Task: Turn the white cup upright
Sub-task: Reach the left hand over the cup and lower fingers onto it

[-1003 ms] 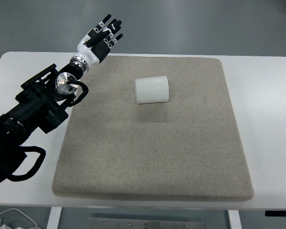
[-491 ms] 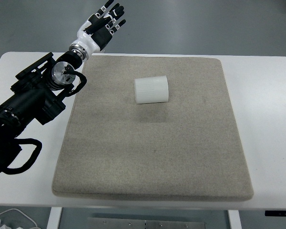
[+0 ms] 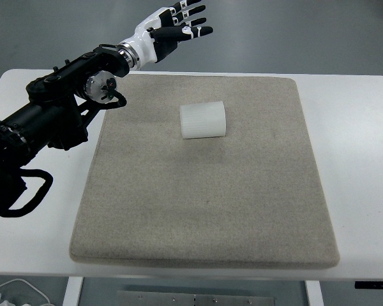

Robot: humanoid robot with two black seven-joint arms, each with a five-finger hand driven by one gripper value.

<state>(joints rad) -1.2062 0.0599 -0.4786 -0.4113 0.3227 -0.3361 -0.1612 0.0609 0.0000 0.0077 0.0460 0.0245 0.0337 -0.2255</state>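
Observation:
A white ribbed cup (image 3: pixel 203 120) lies on its side on the beige mat (image 3: pixel 204 210), in the mat's upper middle. My left hand (image 3: pixel 179 25) is raised above the far edge of the table, up and to the left of the cup and well apart from it. Its fingers are spread and hold nothing. The black left arm (image 3: pixel 51 121) reaches in from the left edge. No right arm shows.
The mat covers most of a white table (image 3: pixel 357 159). Grey floor lies beyond the table's far edge. A white cable (image 3: pixel 13 293) lies on the floor at the bottom left.
My left hand has swung to the right and a little up, from over the mat's far left corner toward the far middle. The cup has not moved.

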